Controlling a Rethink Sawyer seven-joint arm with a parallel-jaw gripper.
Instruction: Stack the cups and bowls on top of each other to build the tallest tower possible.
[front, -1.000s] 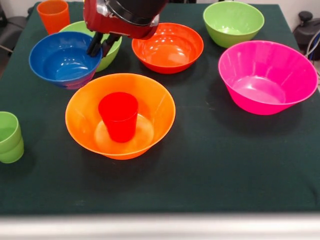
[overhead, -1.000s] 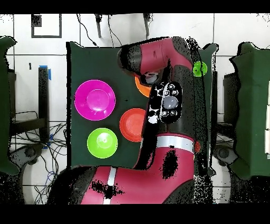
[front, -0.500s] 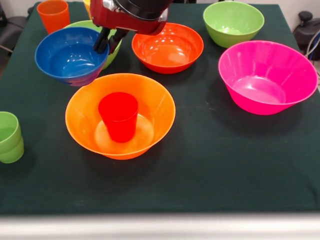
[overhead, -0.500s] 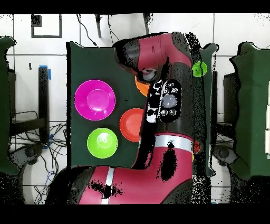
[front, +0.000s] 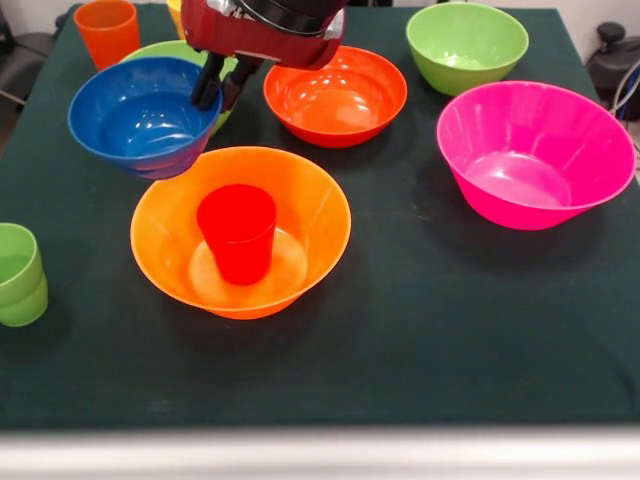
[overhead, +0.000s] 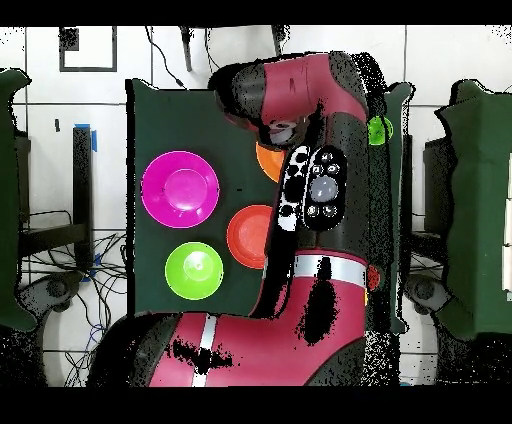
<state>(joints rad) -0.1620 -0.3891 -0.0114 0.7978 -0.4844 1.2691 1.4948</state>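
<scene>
Claw (front: 220, 84) clamped on glossy blue bowl (front: 140, 115) rim, bowl lifted, slightly tilted.

Overhead: arm (overhead: 300, 200) hides blue bowl, red cup and most of orange bowl (overhead: 266, 163). Front: blue bowl (front: 140, 112) covers most of green bowl (front: 222, 108) behind it; arm (front: 265, 28) cut off at top edge; green cups (front: 18, 275) cut by left edge.
</scene>
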